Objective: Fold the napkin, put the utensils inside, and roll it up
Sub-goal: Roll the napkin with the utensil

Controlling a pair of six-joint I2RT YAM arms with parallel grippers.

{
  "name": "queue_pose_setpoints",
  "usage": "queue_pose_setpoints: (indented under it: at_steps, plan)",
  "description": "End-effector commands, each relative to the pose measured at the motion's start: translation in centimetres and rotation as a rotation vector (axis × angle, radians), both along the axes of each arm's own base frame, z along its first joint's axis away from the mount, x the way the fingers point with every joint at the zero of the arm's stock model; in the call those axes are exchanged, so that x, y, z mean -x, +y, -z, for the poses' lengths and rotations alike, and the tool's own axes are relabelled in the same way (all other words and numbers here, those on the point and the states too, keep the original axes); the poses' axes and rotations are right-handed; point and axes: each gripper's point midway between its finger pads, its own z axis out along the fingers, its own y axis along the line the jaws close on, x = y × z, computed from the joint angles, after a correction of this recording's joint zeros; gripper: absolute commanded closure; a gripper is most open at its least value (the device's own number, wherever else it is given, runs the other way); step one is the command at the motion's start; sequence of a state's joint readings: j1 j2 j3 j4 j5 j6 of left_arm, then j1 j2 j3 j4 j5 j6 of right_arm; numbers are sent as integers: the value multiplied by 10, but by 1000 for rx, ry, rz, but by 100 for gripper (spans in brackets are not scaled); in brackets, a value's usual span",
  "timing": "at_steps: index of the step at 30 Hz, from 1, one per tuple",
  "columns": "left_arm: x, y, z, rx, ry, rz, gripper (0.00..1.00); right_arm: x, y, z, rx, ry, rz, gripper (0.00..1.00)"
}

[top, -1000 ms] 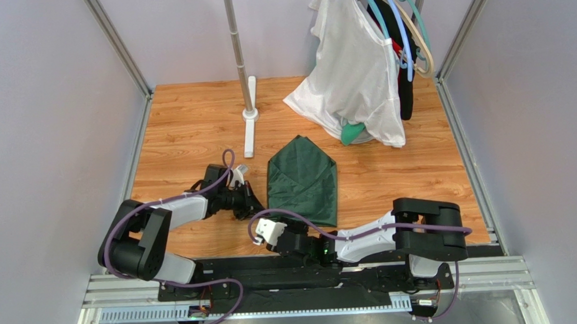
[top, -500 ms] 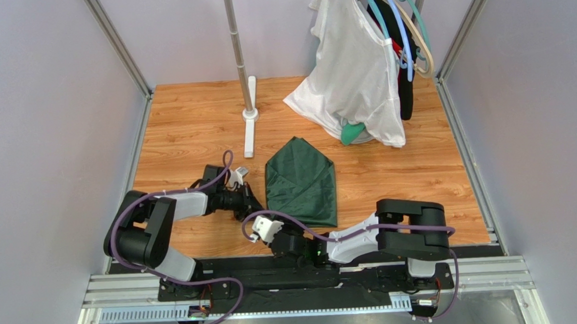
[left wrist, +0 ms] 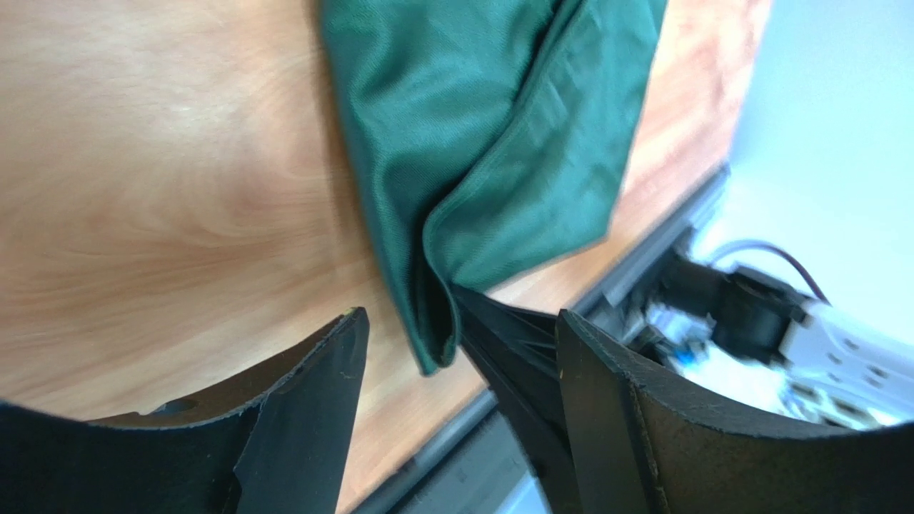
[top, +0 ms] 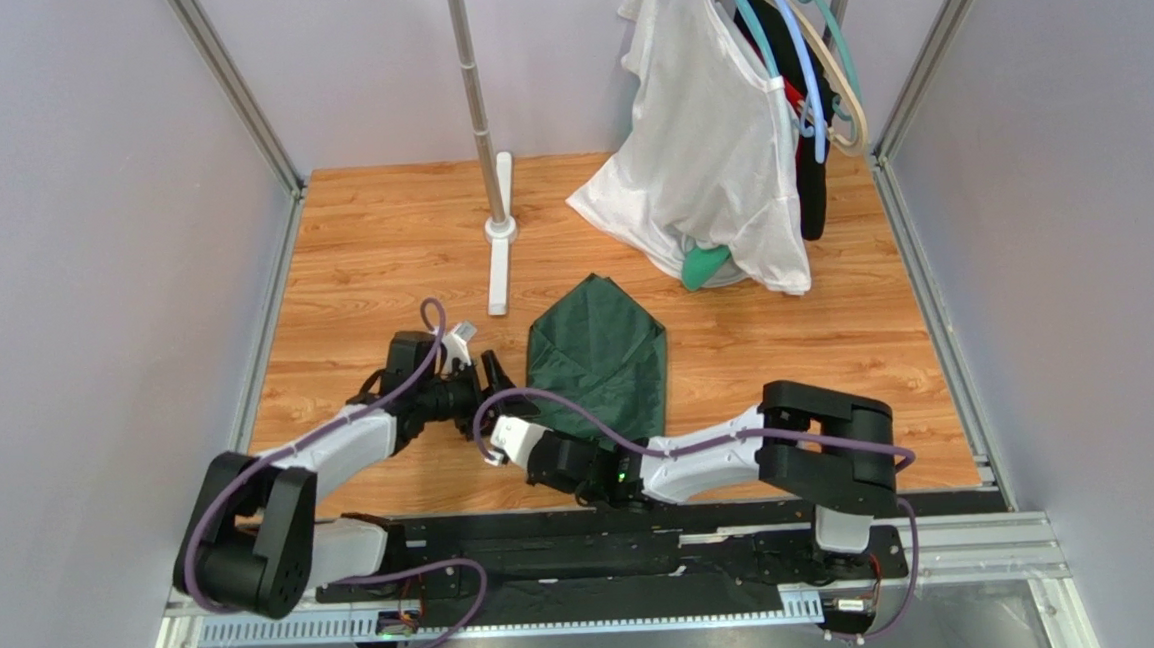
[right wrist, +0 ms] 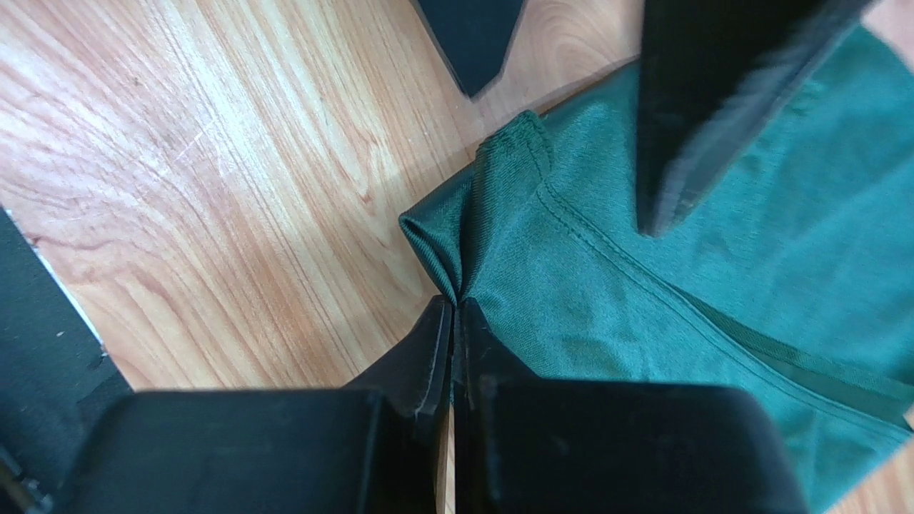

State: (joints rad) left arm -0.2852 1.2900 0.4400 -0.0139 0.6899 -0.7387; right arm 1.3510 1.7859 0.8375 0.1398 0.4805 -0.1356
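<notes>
The dark green napkin (top: 601,368) lies folded to a point on the wooden table, also filling the left wrist view (left wrist: 504,139) and the right wrist view (right wrist: 697,311). My right gripper (top: 526,422) (right wrist: 453,316) is shut on the napkin's near left corner, which bunches up at the fingertips. My left gripper (top: 493,377) (left wrist: 461,321) stands open just left of that corner, one finger on each side of the lifted edge, holding nothing. Its fingertips (right wrist: 472,32) show at the top of the right wrist view. The utensils are out of view.
A white garment (top: 708,151) hangs on hangers at the back right, with a brighter green garment (top: 705,267) under it. A rack pole on a white base (top: 499,231) stands behind the napkin. The black rail (top: 611,525) runs along the near edge.
My left gripper has opened and let go at the napkin's left edge. My right gripper has closed on the near left corner. The napkin has shifted slightly left.
</notes>
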Motion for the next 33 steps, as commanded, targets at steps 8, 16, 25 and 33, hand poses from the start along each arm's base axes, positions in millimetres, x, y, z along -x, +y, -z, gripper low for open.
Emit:
queue_pose_setpoints:
  at_steps: [8,16,25,33]
  plan:
    - [-29,39,15,-139,-287,-252,27,3,-4,-18,-2,363,-126,100]
    - [-44,39,-30,-126,-653,-197,29,-14,-6,-32,-41,606,-188,100]
    - [-21,14,-65,-99,-967,-38,30,-17,-13,-25,-43,884,-236,100]
    - [-7,-12,-61,-81,-1045,99,30,-12,-14,-21,-77,1023,-283,100]
